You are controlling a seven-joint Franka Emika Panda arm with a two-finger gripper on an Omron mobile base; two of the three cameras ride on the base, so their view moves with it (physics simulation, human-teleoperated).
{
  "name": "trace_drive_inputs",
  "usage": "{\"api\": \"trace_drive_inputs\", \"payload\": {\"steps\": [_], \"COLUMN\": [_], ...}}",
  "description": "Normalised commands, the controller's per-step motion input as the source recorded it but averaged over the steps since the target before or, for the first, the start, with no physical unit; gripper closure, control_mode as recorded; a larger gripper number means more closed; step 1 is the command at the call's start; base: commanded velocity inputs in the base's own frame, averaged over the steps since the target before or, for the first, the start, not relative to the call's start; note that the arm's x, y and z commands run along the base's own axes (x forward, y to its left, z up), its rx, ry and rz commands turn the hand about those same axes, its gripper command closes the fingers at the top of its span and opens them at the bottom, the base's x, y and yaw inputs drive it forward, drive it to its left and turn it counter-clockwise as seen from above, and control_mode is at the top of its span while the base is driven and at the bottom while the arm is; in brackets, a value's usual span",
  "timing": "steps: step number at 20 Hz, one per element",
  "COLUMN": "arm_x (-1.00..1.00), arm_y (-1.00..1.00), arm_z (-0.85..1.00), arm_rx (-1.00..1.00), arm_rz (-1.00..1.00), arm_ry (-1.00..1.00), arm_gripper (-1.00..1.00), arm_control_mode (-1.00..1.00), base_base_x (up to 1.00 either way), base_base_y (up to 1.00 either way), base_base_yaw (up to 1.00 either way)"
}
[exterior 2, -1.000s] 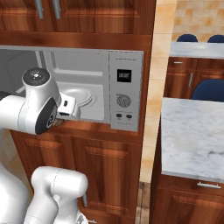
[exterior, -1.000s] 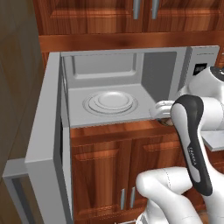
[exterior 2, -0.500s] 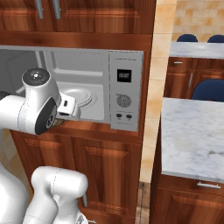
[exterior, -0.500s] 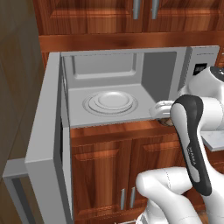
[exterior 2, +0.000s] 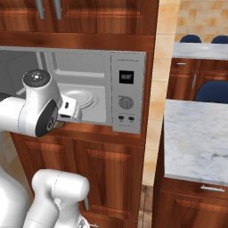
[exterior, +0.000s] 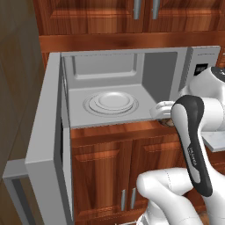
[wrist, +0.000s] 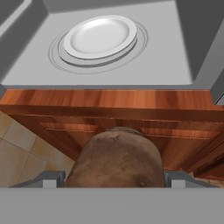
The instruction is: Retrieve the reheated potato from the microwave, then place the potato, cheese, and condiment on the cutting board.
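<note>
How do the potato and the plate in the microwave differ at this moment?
The potato is brown, rough and lumpy; the plate is white, smooth and flat. The potato sits between the gripper's fingers outside the microwave, over the wooden cabinet front; the plate rests inside on the floor.

Microwave cavity: open-fronted, holding just a flat white plate at its centre.
Door: swung wide, blocking the left side.
Pincer: outside the cavity, potato filling its jaws.
</note>
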Motion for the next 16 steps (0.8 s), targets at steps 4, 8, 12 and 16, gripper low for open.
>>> {"api": "trace_drive_inputs", "payload": {"steps": [4,8,12,16], "arm_x": [0.0,0.0,0.0,0.0], "arm_y": [0.0,0.0,0.0,0.0], "arm_z": [0.0,0.0,0.0,0.0], "arm_rx": [0.0,0.0,0.0,0.0], "arm_rz": [0.0,0.0,0.0,0.0], "arm_ry": [0.0,0.0,0.0,0.0], "arm_gripper": [1.0,1.0,1.0,1.0], "arm_control_mode": [1.0,1.0,1.0,1.0], "base_base_x": [0.0,-0.02,-0.25,-0.65], "base_base_y": [0.0,0.0,-0.01,-0.02], "base_base_yaw": [0.0,0.0,-0.01,-0.11]}}
